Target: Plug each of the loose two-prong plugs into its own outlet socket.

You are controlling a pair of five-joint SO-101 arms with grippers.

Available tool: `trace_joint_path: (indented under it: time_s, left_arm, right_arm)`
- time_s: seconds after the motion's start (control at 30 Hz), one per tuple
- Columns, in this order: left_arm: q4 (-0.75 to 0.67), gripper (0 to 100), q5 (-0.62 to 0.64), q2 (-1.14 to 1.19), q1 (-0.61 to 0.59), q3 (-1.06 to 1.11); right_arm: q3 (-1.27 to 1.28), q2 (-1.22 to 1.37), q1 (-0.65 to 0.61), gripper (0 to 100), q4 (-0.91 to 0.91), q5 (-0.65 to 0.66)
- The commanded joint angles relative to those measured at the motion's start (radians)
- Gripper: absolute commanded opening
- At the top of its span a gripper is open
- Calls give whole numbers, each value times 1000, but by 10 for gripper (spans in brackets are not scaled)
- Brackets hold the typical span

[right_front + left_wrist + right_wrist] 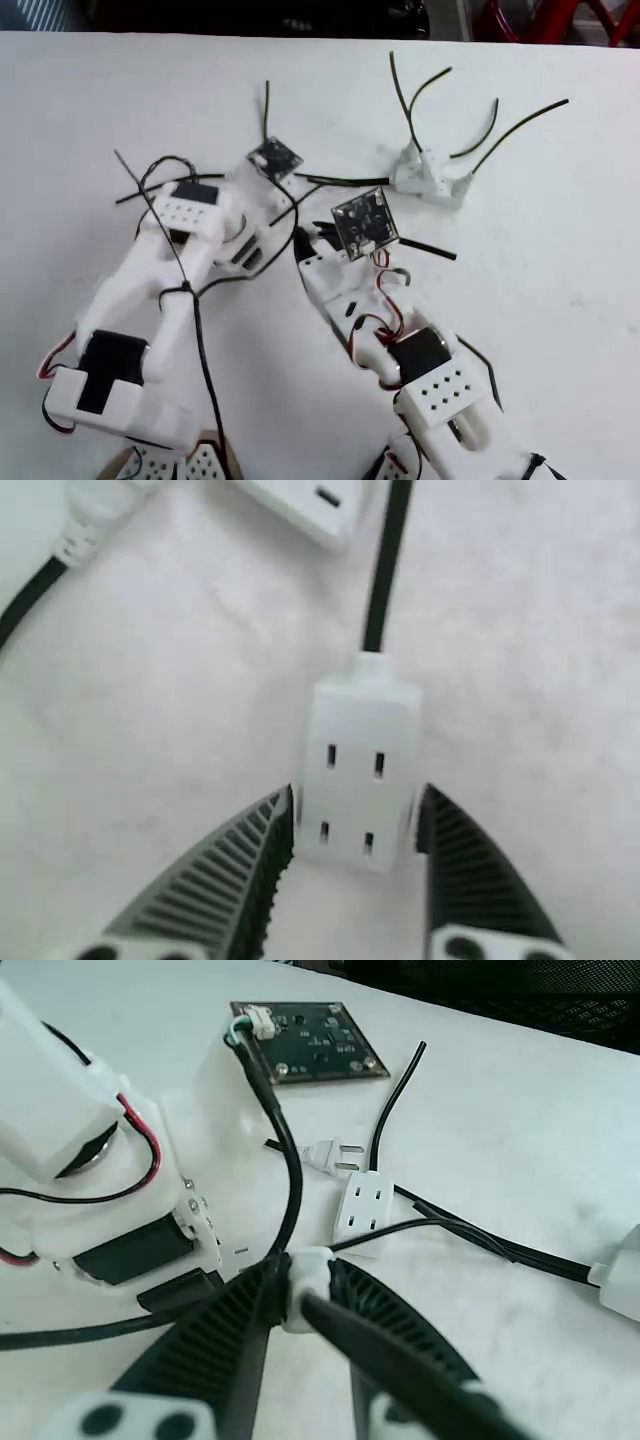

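Left tool grasps the socket by its sides; right tool clenches a plug. Square the plug to the socket before pushing straight in.

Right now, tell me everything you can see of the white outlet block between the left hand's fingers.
The white rectangular plastic outlet block lies flat on the white table, face up, showing two pairs of narrow slots, all empty. A black cord leaves one short end; the left hand clamps the opposite end between ribbed dark fingers.
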Motion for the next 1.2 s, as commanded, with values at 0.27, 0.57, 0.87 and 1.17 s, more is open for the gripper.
trace_joint_path:
  time_s: [0.27,0.57,0.87,1.17]
  left_arm:
    - [264,344,34,-133,-156,-196]
    - [155,343,43,-570,-239,115]
    - [38,343,230,-878,-430,440]
    - [-229,343,244,-880,-538,717]
  right_arm:
    - [-9,-7,2,18,-4,-2]
    - [-68,70,-77,18,91,-2]
    - [-193,348,-217,18,134,-9]
    - [-348,558,-303,17,64,-2]
